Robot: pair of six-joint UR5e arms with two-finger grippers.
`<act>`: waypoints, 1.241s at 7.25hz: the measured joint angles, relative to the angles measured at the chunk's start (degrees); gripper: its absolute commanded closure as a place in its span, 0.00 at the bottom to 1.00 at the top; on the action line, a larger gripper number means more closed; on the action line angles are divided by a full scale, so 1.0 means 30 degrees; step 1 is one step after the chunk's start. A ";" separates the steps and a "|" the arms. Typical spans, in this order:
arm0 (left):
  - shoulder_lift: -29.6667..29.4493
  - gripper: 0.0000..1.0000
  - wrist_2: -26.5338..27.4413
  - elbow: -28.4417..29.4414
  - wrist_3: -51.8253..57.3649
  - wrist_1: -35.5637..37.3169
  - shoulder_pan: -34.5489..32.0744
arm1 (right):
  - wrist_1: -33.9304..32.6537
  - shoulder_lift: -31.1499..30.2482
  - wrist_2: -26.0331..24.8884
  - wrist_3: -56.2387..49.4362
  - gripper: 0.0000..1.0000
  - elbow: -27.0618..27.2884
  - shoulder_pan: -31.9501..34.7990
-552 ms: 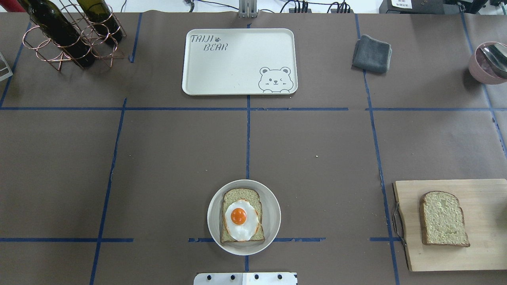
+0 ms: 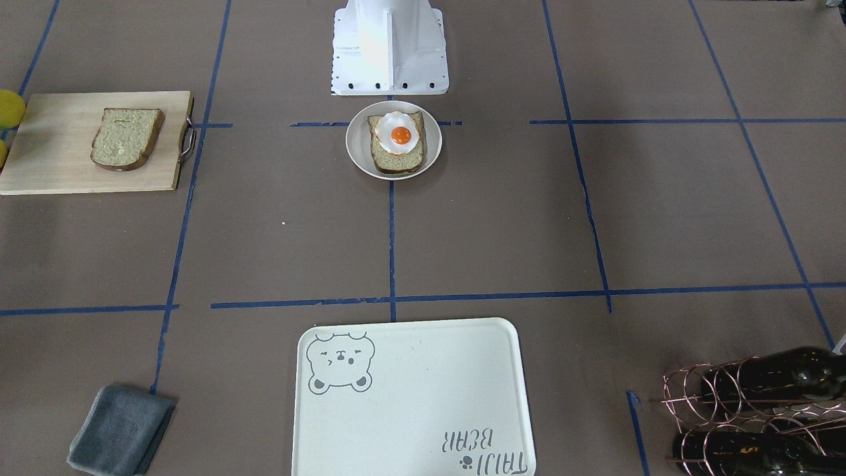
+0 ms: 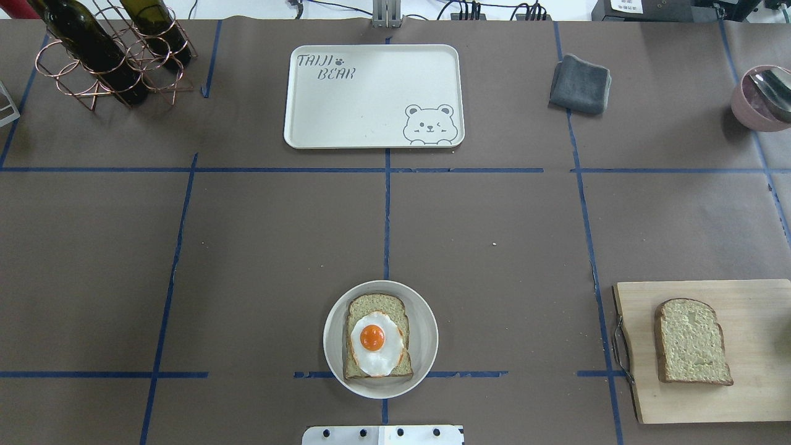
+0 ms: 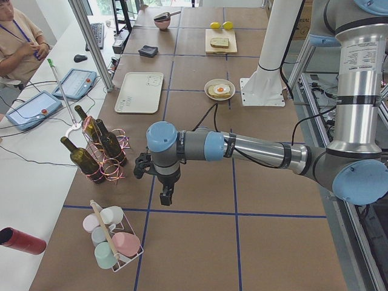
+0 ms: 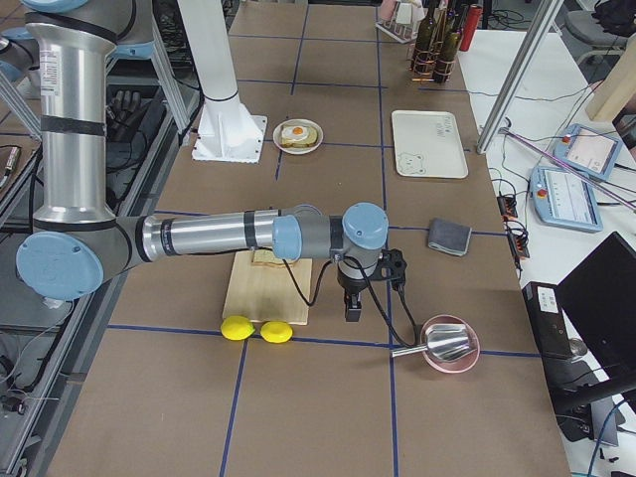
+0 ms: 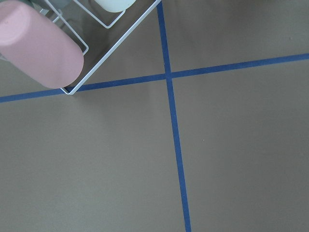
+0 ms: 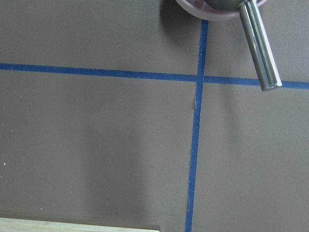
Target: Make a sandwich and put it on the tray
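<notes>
Overhead exterior view: the sandwich is incomplete and in two places. The lower slice [image 3: 372, 303] lies flat on the plate [image 3: 427, 339] just in front of the robot's base, with the egg [image 3: 378, 358] on top of it. The loose slice [image 3: 692, 341] lies on the board [image 3: 760, 309], well off to the robot's right. The tray [image 3: 371, 105] sits at the far side of the table, on the centre line, well apart from both. Both slices have their long axis running from the robot toward the far side, domed end away from the robot and flat base toward it; the loose slice is turned slightly off that line. The tray's long axis runs across the table. Judgement: the bread looks light and soft, so a hard pinch would dent it, and the firmer crusts across the short width are the best hold. The egg looks smooth, appears to lie loose and may slide if the plate tilts. The plate looks stiff, best taken at its rim and kept level. The left gripper [image 4: 167, 195] hangs near the bottle rack [image 4: 100, 151], and the right gripper [image 5: 353, 306] hangs just beside the board. Each shows in a side view only, so I cannot tell whether either is released or clenched.
</notes>
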 measured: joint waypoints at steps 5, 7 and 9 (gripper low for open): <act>0.0386 0.00 -0.1122 -0.0032 0.0210 -0.0145 0.0000 | 0.1199 -0.0007 0.0332 0.0762 0.00 0.1107 -0.1919; 0.0614 0.00 -0.2581 -0.0155 0.0192 -0.0978 0.0069 | 0.3195 -0.0550 0.0553 0.3202 0.00 0.2140 -0.4053; 0.0687 0.00 -0.2899 -0.0136 0.0092 -0.2532 0.0181 | 0.7829 -0.2499 0.0543 0.7247 0.00 0.2798 -0.6356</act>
